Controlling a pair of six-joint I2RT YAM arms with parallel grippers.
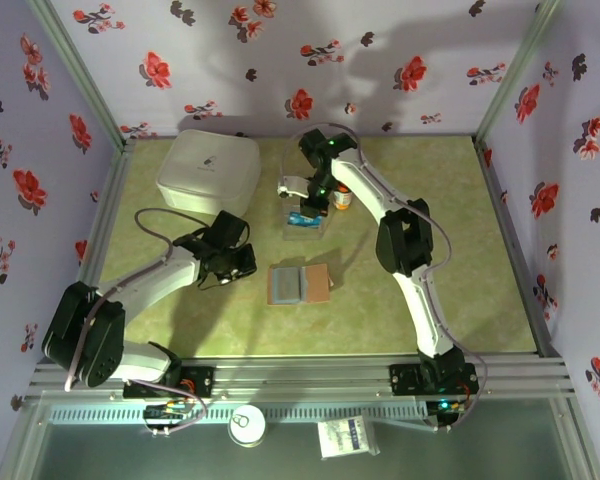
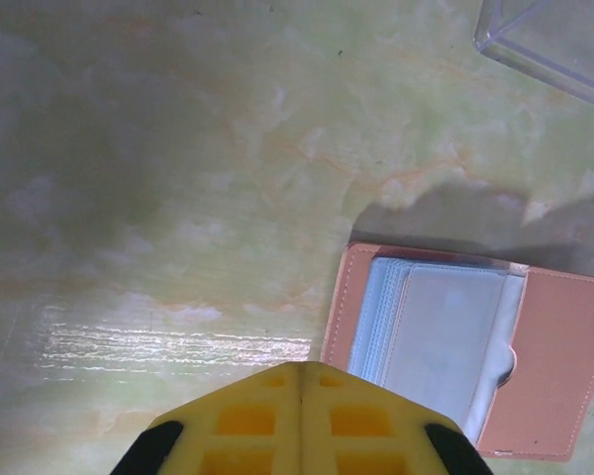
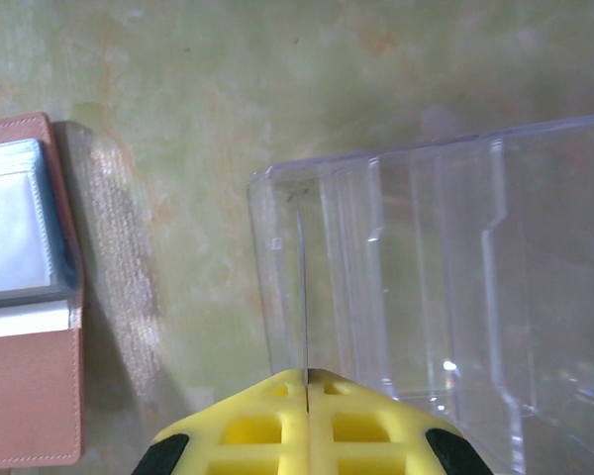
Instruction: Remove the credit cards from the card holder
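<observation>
Left claw first: the two yellow fingers are pressed flat together, seam to seam, with nothing between them. It hangs over bare green table at the bottom of its own camera's frame. From above it sits left of centre, just left of the wallet.

The wallet lies open and flat in the middle of the overhead frame, slightly below centre. Its blue-grey sleeve side is on the left and the plain brown flap on the right. In the left wrist picture it fills the lower right, and the clear pockets are stacked and pale. Whether any card is still tucked inside, I cannot tell.

On to the right claw. It is shut as well, yellow fingers meeting at the bottom of its frame. It is poised at the left wall of the clear plastic tray. A thin dark line runs straight up from the seam along that wall. It could be a card edge or a rib of the tray, and I cannot tell which. The wallet's brown edge shows at the far left of this view, apart from the tray.

From overhead, the tray sits just above the wallet, under the right arm's wrist. Blue and teal cards show inside it.

A big white lidded box sits in the upper left of the table, well clear of the wallet. A small orange object peeks out just right of the right arm's wrist.
</observation>
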